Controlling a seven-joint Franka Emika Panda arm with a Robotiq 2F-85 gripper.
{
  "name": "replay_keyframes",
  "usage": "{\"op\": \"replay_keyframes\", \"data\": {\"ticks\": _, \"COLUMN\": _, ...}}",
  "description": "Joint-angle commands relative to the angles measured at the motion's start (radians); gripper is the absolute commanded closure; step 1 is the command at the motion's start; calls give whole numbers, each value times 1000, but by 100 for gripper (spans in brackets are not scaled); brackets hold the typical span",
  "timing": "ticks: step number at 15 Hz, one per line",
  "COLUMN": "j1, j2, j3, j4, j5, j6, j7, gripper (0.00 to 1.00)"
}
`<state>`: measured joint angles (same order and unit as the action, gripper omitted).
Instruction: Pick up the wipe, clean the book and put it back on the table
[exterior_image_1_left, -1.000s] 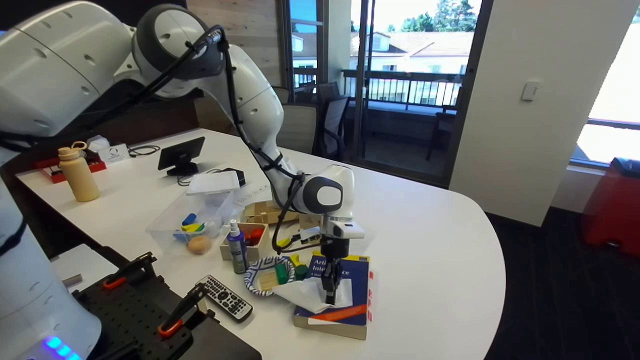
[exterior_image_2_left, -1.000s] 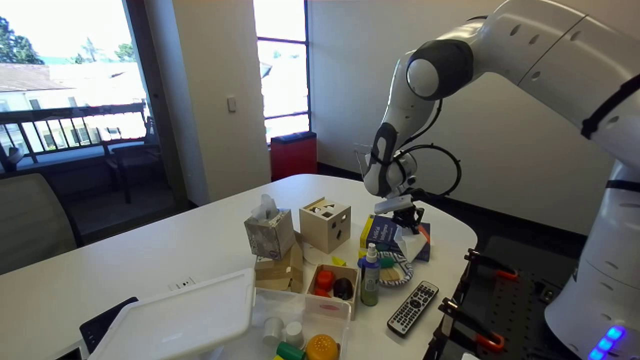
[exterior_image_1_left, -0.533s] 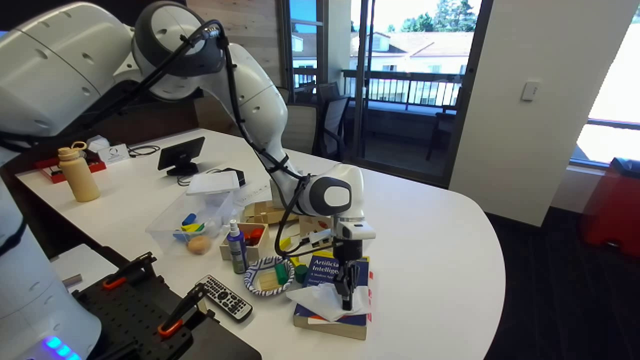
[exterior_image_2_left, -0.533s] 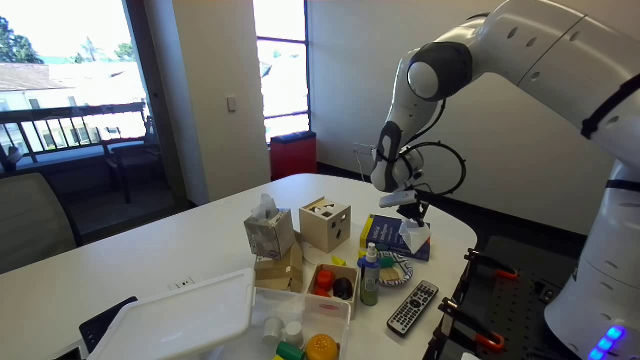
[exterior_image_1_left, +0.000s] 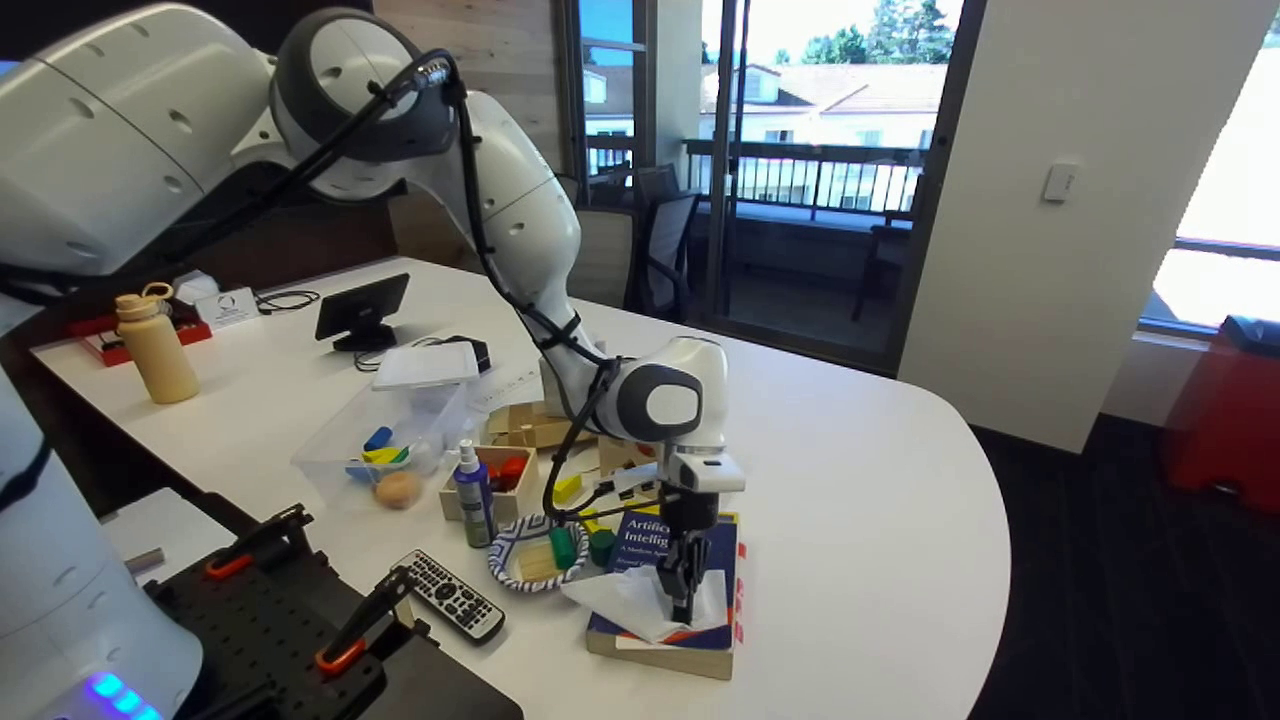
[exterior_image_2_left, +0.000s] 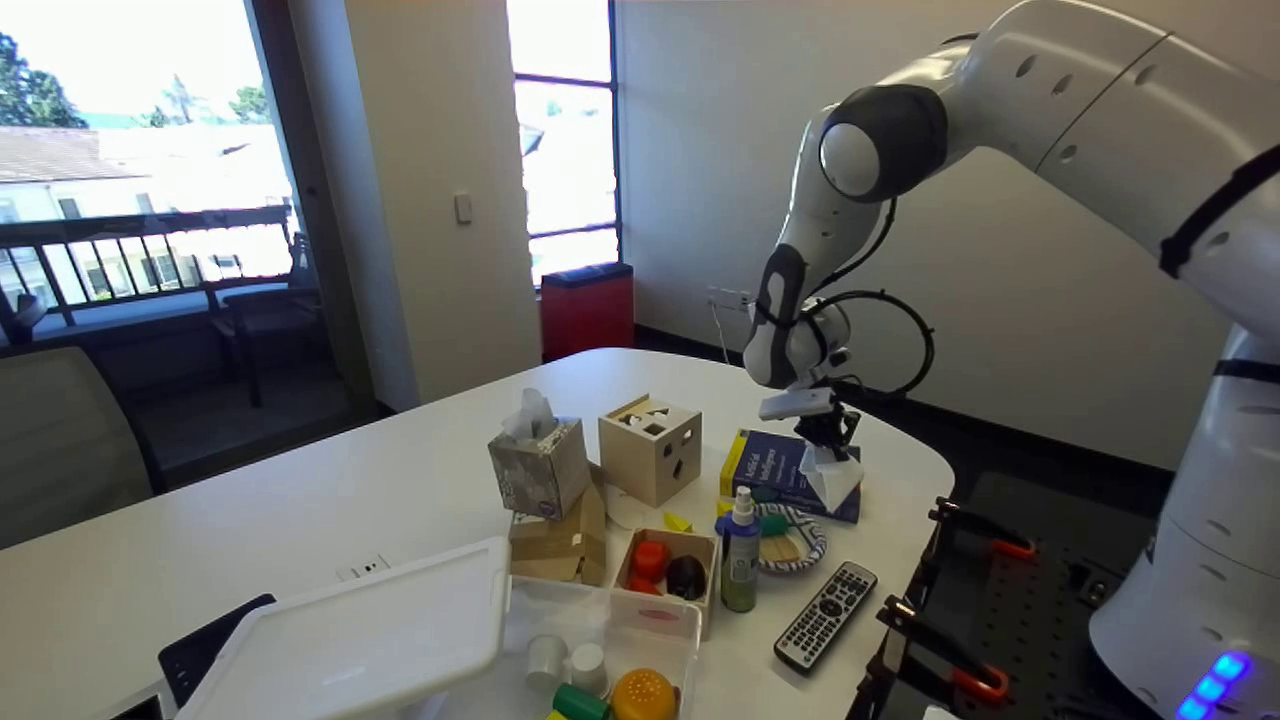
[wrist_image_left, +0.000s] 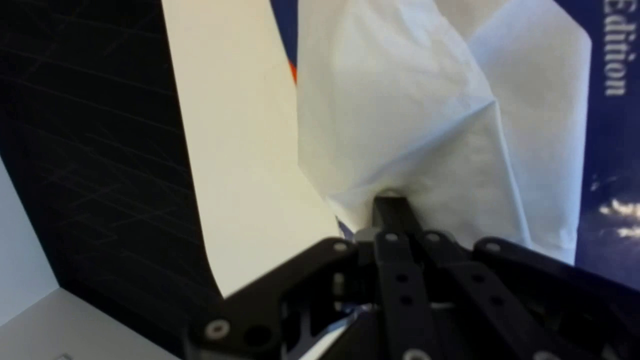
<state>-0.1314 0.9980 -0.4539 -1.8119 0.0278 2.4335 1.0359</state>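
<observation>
The white wipe (exterior_image_1_left: 620, 597) lies crumpled and spread over the lower part of the dark blue book (exterior_image_1_left: 642, 542). The book lies flat on the white table (exterior_image_1_left: 870, 500), pale title text facing up. The wipe covers most of its red strip. My gripper (exterior_image_1_left: 683, 610) points down over the book, shut on the wipe. In an exterior view, the gripper (exterior_image_2_left: 836, 450) pinches the wipe (exterior_image_2_left: 828, 482) over the book (exterior_image_2_left: 768, 468). In the wrist view the closed fingertips (wrist_image_left: 392, 202) press into the wipe (wrist_image_left: 395, 100), with the blue cover (wrist_image_left: 607, 165) at the right.
A patterned bowl (exterior_image_1_left: 508, 560) with blocks sits beside the book. A spray bottle (exterior_image_1_left: 474, 497), a remote control (exterior_image_1_left: 450, 597), a wooden box of toys (exterior_image_2_left: 672, 545), a tissue box (exterior_image_2_left: 545, 470), a shape-sorter cube (exterior_image_2_left: 650, 450) and a clear bin (exterior_image_1_left: 350, 450) stand nearby.
In an exterior view, the gripper and wipe slid right across the book, then slightly back left. The red strip is more covered than a second ago. The book stays in place.
</observation>
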Motion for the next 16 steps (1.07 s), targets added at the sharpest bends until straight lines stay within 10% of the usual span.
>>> {"op": "replay_keyframes", "data": {"ticks": 1, "j1": -43, "j2": -42, "j3": 94, "j4": 9, "j5": 46, "j6": -34, "j7": -69, "gripper": 100}}
{"op": "replay_keyframes", "data": {"ticks": 8, "j1": -59, "j2": -72, "j3": 195, "j4": 40, "j5": 161, "j6": 50, "j7": -129, "gripper": 100}}
{"op": "replay_keyframes", "data": {"ticks": 16, "j1": 3, "j2": -60, "j3": 81, "j4": 23, "j5": 122, "j6": 206, "j7": -67, "gripper": 100}}
